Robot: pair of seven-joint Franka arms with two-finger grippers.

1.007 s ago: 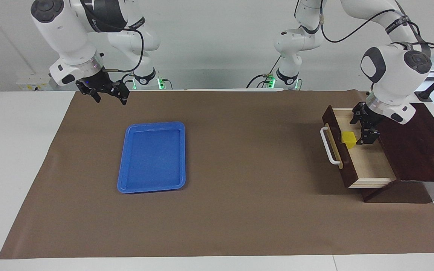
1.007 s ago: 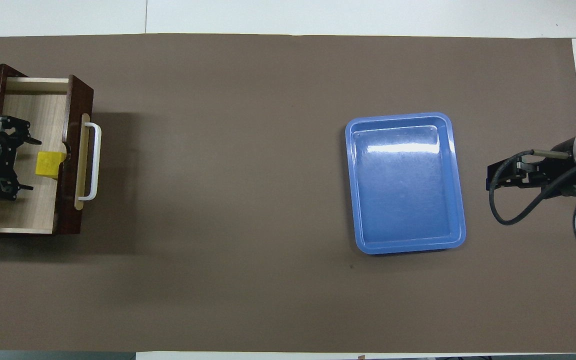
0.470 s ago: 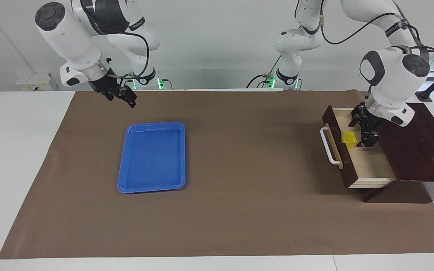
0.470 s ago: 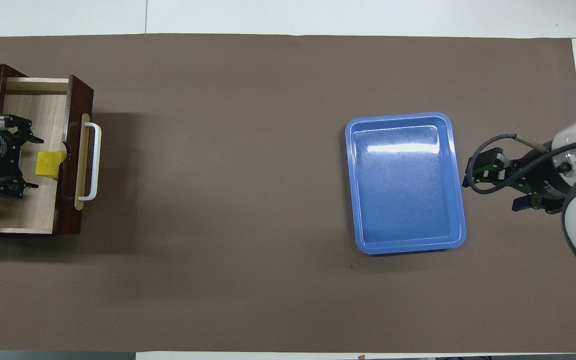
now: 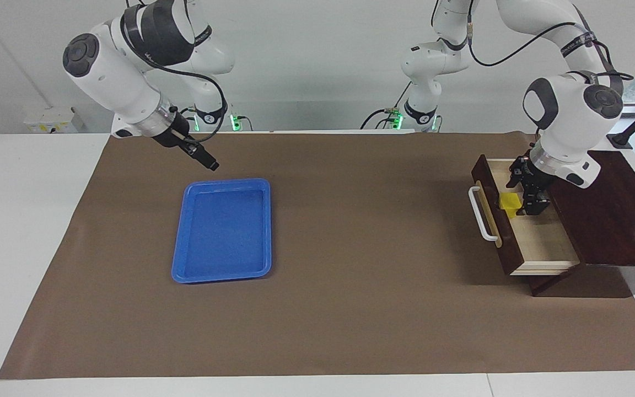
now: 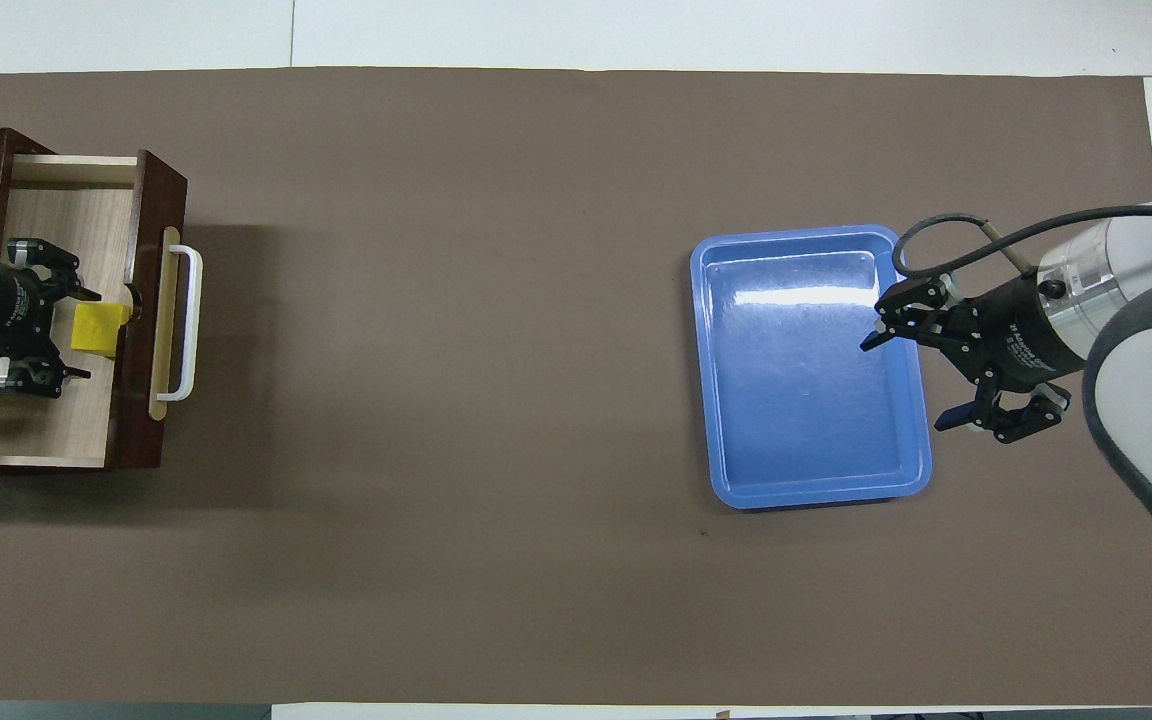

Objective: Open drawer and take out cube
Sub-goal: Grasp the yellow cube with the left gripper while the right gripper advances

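Clearly, the coming move turns on how the yellow cube [image 6: 96,329] lies to the left gripper [image 6: 54,322]: the cube sits on the pale floor of the pulled-out drawer [image 5: 538,237], right against the inside of the dark drawer front, and it lies partly between the fingers [image 6: 64,282], on the line between their tips, toward the white bar handle [image 5: 480,214]. In the overhead view one finger stands off each side of the cube, the tips past its nearest face and partway along its sides. The fingers are wide apart, wider than the cube, and hold nothing; I cannot tell from the facing view whether either tip already touches it. The cube has no long axis, its faces being equal and square to the drawer walls, so my judgement is that a short push forward and a squeeze would do, with the drawer front as the thing to avoid striking.

The left arm is by far the nearer. The right gripper [image 6: 911,380] hangs over the edge of the blue plastic tray [image 5: 185,264] at the right arm's end of the bench [image 5: 361,309], well apart from the drawer, fingers spread and empty.

Small lettering shows on both gripper bodies and on the right arm's black band, but I cannot read it. The cube, tray and drawer carry no label.
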